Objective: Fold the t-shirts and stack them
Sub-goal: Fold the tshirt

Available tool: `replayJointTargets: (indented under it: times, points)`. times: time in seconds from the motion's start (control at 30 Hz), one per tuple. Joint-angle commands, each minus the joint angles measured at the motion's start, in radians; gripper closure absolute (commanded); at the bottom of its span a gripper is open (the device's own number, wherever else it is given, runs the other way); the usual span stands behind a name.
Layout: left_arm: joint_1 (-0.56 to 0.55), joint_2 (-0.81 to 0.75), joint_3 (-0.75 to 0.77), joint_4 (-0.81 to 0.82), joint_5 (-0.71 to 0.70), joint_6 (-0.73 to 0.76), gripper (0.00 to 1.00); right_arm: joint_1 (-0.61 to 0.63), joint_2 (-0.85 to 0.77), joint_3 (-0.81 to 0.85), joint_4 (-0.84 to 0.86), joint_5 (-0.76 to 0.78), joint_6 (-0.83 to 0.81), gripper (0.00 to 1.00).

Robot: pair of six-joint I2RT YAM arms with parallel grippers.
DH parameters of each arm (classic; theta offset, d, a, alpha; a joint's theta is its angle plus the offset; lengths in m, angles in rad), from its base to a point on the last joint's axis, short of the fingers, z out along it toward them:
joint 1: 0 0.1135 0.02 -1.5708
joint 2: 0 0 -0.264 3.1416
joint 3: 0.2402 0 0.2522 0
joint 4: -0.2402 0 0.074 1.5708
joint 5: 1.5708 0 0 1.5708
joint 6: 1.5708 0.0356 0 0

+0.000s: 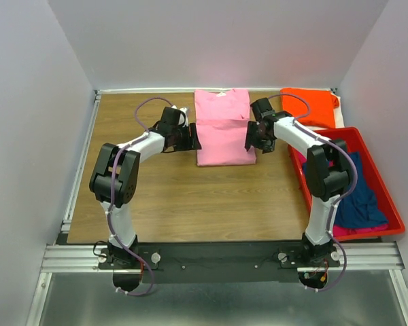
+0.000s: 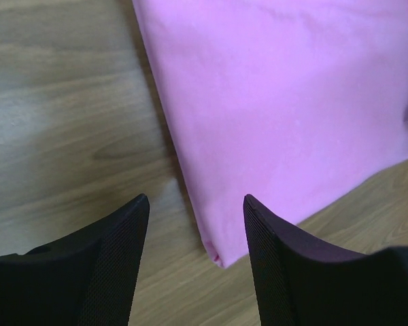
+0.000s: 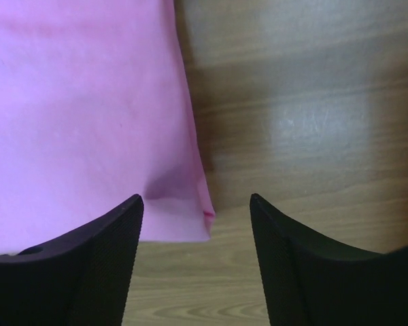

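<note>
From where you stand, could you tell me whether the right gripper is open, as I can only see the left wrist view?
Observer: Yes, the right gripper is open, and a right-side corner of the pink t-shirt shows in its gap.
Operator: Thank you. Is a folded shirt set down anywhere?
Observer: The orange t-shirt lies folded at the far right corner of the table.
Operator: And what is left to fold?
Observer: The navy t-shirt lies crumpled in the red bin, with a magenta t-shirt showing at its near edge.
</note>
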Motion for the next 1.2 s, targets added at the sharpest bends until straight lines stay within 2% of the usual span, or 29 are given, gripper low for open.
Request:
replayJointTargets:
  times: [0.0, 0.2, 0.9, 1.0, 1.03, 1.17]
  points:
    - [-0.008, -0.056, -0.03, 0.027, 0.018, -0.013, 0.35, -0.005, -0.069, -0.069, 0.013, -0.063, 0.023, 0.33]
    - [-0.014, -0.05, -0.036, 0.012, 0.02, -0.015, 0.37, -0.005, -0.071, -0.117, 0.039, -0.051, 0.036, 0.46]
    - [-0.051, -0.017, -0.065, -0.063, 0.011, -0.006, 0.37, -0.005, -0.043, -0.189, 0.037, -0.112, 0.035, 0.6]
    - [-0.057, -0.018, -0.076, -0.063, 0.011, -0.01, 0.37, -0.005, -0.036, -0.201, 0.037, -0.123, 0.036, 0.64]
    - [-0.06, -0.018, -0.079, -0.065, 0.011, -0.012, 0.37, -0.005, -0.034, -0.204, 0.036, -0.123, 0.036, 0.69]
    - [-0.066, -0.01, -0.082, -0.068, 0.009, -0.015, 0.37, -0.005, -0.017, -0.213, 0.037, -0.118, 0.035, 0.71]
